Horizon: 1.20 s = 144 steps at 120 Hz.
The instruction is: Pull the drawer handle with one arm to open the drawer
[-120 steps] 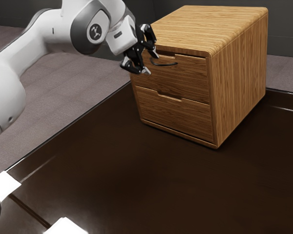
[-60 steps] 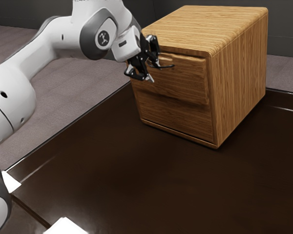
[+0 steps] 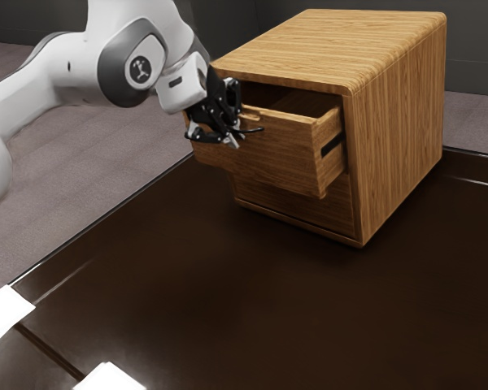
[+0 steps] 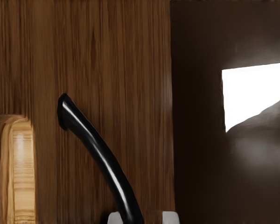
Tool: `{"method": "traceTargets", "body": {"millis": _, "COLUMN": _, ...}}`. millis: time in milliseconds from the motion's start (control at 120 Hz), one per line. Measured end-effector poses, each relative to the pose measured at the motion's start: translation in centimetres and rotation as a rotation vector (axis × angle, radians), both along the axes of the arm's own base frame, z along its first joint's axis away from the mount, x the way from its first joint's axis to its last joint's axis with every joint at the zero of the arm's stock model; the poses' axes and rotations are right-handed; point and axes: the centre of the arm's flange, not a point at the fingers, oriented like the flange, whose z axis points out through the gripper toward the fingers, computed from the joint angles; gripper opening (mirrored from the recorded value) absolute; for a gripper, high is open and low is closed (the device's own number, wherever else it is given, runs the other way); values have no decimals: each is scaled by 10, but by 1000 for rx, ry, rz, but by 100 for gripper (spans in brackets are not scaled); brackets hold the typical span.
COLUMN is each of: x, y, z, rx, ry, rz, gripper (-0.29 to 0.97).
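fingers [image 3: 218, 132] clamped on drawer handle [image 3: 250, 128] | top drawer [image 3: 285, 154] stood partly out of wooden cabinet [image 3: 398, 122], front edge overhanging tabletop [image 3: 268, 309] | open tabletop lay ahead of drawer front, toward exterior view's left

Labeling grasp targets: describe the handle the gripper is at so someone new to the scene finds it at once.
Find the wooden cabinet on the dark table; its upper drawer sticks out toward the arm. On that drawer's front is a thin, curved black handle, right at the gripper. It is the only dark bar on the wood, and the lower drawer beneath sits flush.
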Motion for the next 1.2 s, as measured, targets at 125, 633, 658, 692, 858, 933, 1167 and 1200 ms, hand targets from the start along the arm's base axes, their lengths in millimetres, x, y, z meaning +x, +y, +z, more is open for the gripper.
{"method": "traceTargets", "body": {"millis": 125, "x": -19, "y": 1, "z": 4, "rx": 0, "ry": 7, "rz": 1, "gripper": -11}}
{"method": "traceTargets", "body": {"millis": 633, "x": -91, "y": 4, "z": 4, "rx": 4, "ry": 23, "rz": 14, "gripper": -11}}
{"method": "traceTargets", "body": {"millis": 658, "x": -94, "y": 4, "z": 4, "rx": 4, "ry": 24, "rz": 15, "gripper": -11}}
{"method": "traceTargets", "body": {"millis": 692, "x": -98, "y": 4, "z": 4, "rx": 4, "ry": 23, "rz": 15, "gripper": -11}}
{"method": "traceTargets", "body": {"millis": 858, "x": -123, "y": 1, "z": 8, "rx": 5, "ry": 21, "rz": 13, "gripper": -11}}
{"method": "traceTargets", "body": {"millis": 933, "x": -131, "y": 0, "z": 9, "rx": 5, "ry": 20, "rz": 12, "gripper": -11}}
{"method": "traceTargets", "body": {"millis": 1167, "x": -135, "y": -2, "z": 9, "rx": 9, "ry": 28, "rz": 7, "gripper": 7}}
{"method": "traceTargets", "body": {"millis": 1200, "x": -135, "y": -2, "z": 10, "rx": 9, "ry": 29, "rz": 7, "gripper": 10}}
